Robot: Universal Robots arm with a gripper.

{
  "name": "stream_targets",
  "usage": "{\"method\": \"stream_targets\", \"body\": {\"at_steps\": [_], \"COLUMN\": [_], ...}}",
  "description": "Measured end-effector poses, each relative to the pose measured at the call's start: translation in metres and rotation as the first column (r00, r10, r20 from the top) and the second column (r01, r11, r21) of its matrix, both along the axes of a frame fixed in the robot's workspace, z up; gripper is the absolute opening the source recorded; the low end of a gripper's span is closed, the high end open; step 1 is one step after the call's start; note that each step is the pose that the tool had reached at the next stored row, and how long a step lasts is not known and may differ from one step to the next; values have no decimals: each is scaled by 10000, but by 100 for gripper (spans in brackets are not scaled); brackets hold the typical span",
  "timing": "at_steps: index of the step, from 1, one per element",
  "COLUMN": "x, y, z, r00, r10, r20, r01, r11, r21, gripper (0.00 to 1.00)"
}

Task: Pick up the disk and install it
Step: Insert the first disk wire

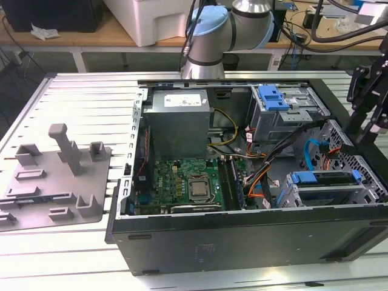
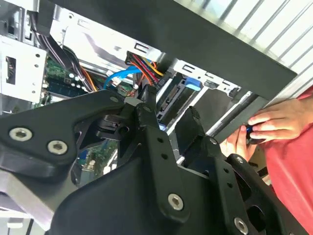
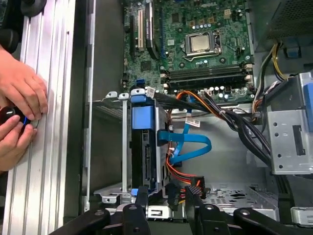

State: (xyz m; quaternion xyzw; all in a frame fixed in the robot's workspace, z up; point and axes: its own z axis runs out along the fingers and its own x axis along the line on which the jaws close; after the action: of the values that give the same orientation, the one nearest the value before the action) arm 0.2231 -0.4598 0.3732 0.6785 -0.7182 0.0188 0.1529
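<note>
Disk [image 1: 323,179] on edge in the drive cage [image 1: 284,197], lower right of the exterior view | in the first wrist view its long axis points straight at the tool [image 3: 166,195], near end just beside one finger | tool spread, pinching nothing
</note>
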Motion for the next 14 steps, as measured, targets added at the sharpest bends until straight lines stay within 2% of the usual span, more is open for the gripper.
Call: {"method": "stream_targets", "body": {"at_steps": [4, 8, 9, 11, 14], "x": [0, 0, 0, 0, 0], "y": [15, 17, 22, 57, 86], "z": [-12, -25, -28, -55, -94], "r00": [9987, 9932, 9928, 9928, 9928], "r10": [-506, -1165, -1194, -1200, -1199], "r20": [-1, -8, -8, 10, 26], "r01": [506, 1165, 1194, 1200, 1199], "r11": [9987, 9932, 9928, 9926, 9924], "r21": [1, -3, -25, -187, -289], "gripper": [44, 44, 44, 44, 44]}}
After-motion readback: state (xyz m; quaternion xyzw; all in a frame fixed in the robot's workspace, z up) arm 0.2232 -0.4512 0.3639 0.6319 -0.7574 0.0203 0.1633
